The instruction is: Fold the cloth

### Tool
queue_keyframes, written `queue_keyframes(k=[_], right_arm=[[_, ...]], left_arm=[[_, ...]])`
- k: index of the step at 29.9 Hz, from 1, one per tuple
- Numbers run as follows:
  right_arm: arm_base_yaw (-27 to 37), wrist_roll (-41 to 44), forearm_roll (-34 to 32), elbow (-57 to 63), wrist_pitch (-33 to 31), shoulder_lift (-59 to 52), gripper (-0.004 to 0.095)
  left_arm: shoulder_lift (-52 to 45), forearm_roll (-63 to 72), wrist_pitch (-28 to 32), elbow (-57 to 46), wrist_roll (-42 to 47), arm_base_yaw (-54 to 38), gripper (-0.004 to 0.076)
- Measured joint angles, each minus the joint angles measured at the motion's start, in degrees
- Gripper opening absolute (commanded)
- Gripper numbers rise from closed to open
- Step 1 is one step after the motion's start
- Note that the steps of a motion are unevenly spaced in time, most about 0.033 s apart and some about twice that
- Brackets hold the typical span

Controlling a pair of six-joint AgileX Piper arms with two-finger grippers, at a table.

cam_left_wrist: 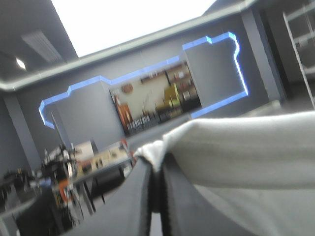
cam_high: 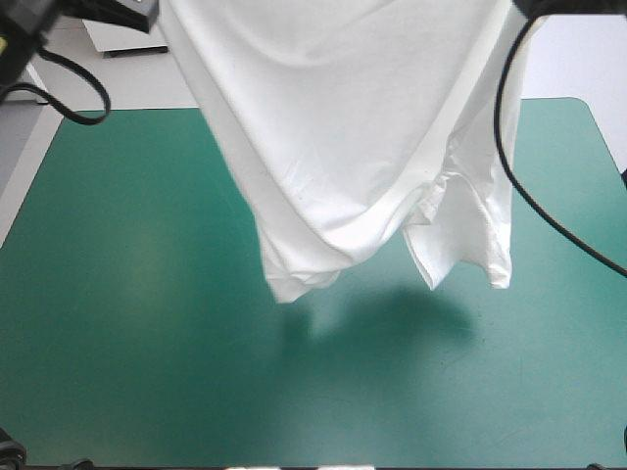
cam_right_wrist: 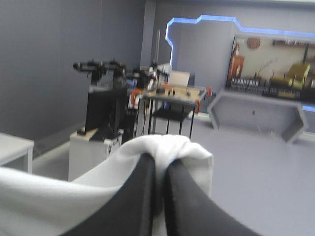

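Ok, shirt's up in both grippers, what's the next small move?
Probably lower both arms together to lay it flat: the T-shirt hangs creased from the left gripper and right gripper, both shut on it, its hem clear above the teal-green cover.

I see the bench (cam_high: 108, 294) lying well below the fingers (cam_left_wrist: 123, 206), covered in teal-green, flat and smooth, with a soft dark shadow (cam_high: 392, 323) on it below them.
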State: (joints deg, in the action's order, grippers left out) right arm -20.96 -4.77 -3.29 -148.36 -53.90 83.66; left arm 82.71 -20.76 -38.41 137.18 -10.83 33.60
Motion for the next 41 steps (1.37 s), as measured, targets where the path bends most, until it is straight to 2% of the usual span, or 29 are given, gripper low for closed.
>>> queue_keyframes(k=[4, 8, 12, 16, 20, 24, 27, 30, 35, 41], right_arm=[[0.0, -3.21, 4.02, -5.24, 3.5, -0.18, -0.0014], [0.0, -6.15, 10.4, -8.4, 7.64, -0.18, -0.0012], [0.0, -7.21, 13.88, -10.08, 10.13, -0.36, -0.0012], [0.0, -6.54, 13.59, -10.47, 10.47, -0.5, -0.0013], [0.0, 0.17, 5.41, -9.61, 6.57, 1.04, -0.0015], [0.0, 6.39, -4.44, -6.47, -3.32, 5.69, -0.0015], [0.0, 8.85, -8.5, -2.66, -9.65, 11.49, -0.0017], [0.43, 11.11, -10.34, 1.13, -12.46, 17.01, -0.0019], [4.77, 12.66, -7.19, 4.82, -13.03, 25.32, -0.0019], [12.17, 10.84, 2.24, 5.51, -12.91, 36.57, -0.0019]], left_arm=[[-0.35, 5.31, 6.7, 4.75, -5.86, 0.0, -0.0009], [-0.67, 16.37, 11.51, 7.58, -16.06, 0.0, -0.0009], [-0.72, 24.88, 13.05, 9.35, -23.82, 0.0, -0.0009], [-0.67, 26.31, 12.76, 9.92, -25.47, 0.0, -0.0009], [1.25, 21.68, 8.59, 9.92, -23.6, 0.0, -0.0009], [6.18, 8.07, 1.57, 8.64, -10.99, -0.04, -0.0009], [12.36, 1.17, -6.01, 6.4, -4.25, -1.38, -0.0009], [19.43, 1.97, -10.73, 4.0, -2.3, -4.65, -0.0009], [29.77, 6.6, -12.95, 3.14, -1.69, -10.46, -0.0009], [41.54, 14.03, -13.1, 3.07, -1.05, -15.22, -0.0009]])
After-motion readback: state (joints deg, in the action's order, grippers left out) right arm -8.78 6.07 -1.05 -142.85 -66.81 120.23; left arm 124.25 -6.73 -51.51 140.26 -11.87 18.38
